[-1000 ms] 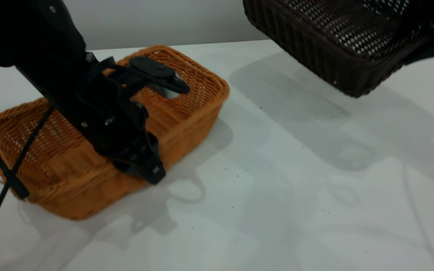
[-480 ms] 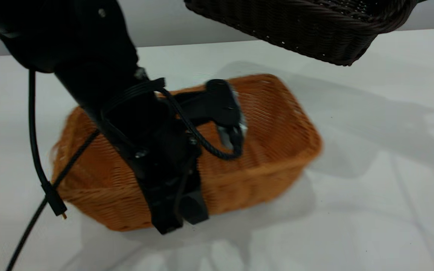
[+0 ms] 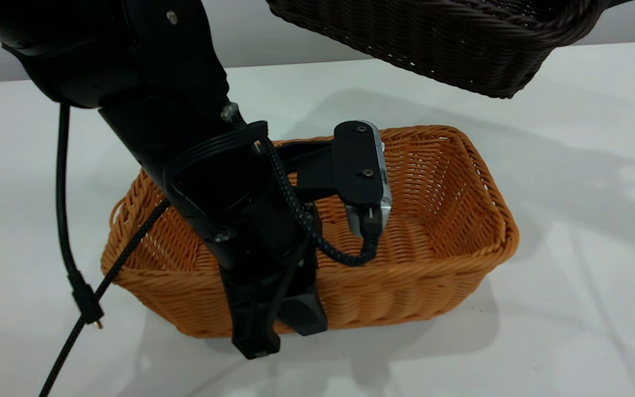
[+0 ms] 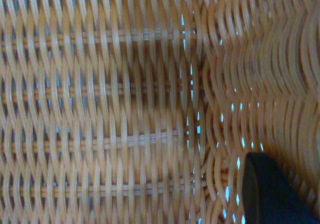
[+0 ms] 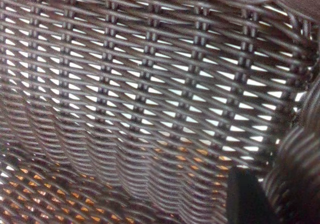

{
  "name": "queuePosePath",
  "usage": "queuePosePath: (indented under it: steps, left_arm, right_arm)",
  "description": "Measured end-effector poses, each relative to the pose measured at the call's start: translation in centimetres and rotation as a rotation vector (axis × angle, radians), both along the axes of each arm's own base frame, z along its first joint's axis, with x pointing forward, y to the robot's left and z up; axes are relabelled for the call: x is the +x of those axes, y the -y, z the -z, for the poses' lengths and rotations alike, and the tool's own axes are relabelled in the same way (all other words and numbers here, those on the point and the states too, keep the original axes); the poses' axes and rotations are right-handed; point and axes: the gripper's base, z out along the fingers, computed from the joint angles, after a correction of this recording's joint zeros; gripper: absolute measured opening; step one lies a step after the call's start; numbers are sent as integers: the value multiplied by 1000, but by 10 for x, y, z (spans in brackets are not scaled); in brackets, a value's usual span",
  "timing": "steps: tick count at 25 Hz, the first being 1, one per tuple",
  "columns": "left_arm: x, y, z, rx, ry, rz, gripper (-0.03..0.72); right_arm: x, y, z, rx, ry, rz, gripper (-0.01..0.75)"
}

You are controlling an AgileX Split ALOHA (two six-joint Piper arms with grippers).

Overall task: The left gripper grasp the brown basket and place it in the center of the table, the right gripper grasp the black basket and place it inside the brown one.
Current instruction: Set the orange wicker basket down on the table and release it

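The brown basket (image 3: 439, 220) stands upright on the white table (image 3: 571, 220), near its middle. My left gripper (image 3: 273, 320) is shut on the basket's near long wall. In the left wrist view one black finger (image 4: 270, 191) lies against the orange weave (image 4: 100, 108) inside. The black basket (image 3: 433, 38) hangs tilted in the air above and behind the brown one, apart from it. My right gripper is out of the exterior view. In the right wrist view its finger (image 5: 242, 199) sits inside the dark weave (image 5: 150, 83) beside the rim (image 5: 297, 174), shut on the black basket.
The left arm's braided cable (image 3: 69, 264) hangs down to the table left of the brown basket. A silver-edged black plate (image 3: 359, 165) on the left wrist juts over the basket's inside. Bare white tabletop lies to the right and in front.
The left gripper has dragged the brown basket rightward and turned it, and the basket now rests still. The black basket has risen and moved left, over the brown one's far side.
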Motion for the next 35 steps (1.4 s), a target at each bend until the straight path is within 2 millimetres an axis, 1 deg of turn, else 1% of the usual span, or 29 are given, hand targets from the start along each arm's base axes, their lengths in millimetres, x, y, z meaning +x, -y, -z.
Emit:
queuePosePath:
  steps: [3, 9, 11, 12, 14, 16, 19, 21, 23, 25, 28, 31, 35]
  left_arm:
    - [2, 0, 0, 0, 7, -39, 99]
    - [2, 0, 0, -2, 9, -46, 99]
    - [2, 0, 0, -2, 7, -47, 113]
    - [2, 0, 0, -1, 3, -48, 141]
    - [0, 0, 0, 4, -11, -44, 224]
    - [-1, 0, 0, 7, -23, -40, 339]
    - [0, 0, 0, 8, -22, -60, 485]
    - [0, 1, -2, 9, -31, -79, 549]
    - [-1, 1, -8, 8, -44, -97, 586]
    - [-3, 0, -17, -4, -46, -89, 598]
    - [-2, 0, -36, -48, 7, -87, 602]
    - [-4, -1, -62, -99, 52, -87, 604]
    - [-12, -6, -106, -197, 105, -129, 604]
  right_arm:
    - [0, 0, 0, 0, 0, 0, 244]
    - [0, 0, 0, -3, 2, -6, 244]
    - [0, 0, 0, -3, 2, -6, 244]
    - [0, 0, 0, -3, 2, -6, 244]
    - [0, 0, 0, -4, 4, -10, 244]
    - [0, 0, 0, -8, 7, -18, 244]
    - [0, 0, 0, -8, 7, -18, 244]
    - [0, 0, -1, -7, 5, -26, 244]
    - [0, 0, -1, -7, 6, -27, 244]
    - [0, 0, -1, -12, 9, -36, 244]
    - [0, -1, -1, -13, 12, -39, 244]
    - [0, -1, -1, -17, 16, -47, 244]
    - [-2, -1, 0, -30, 21, -91, 244]
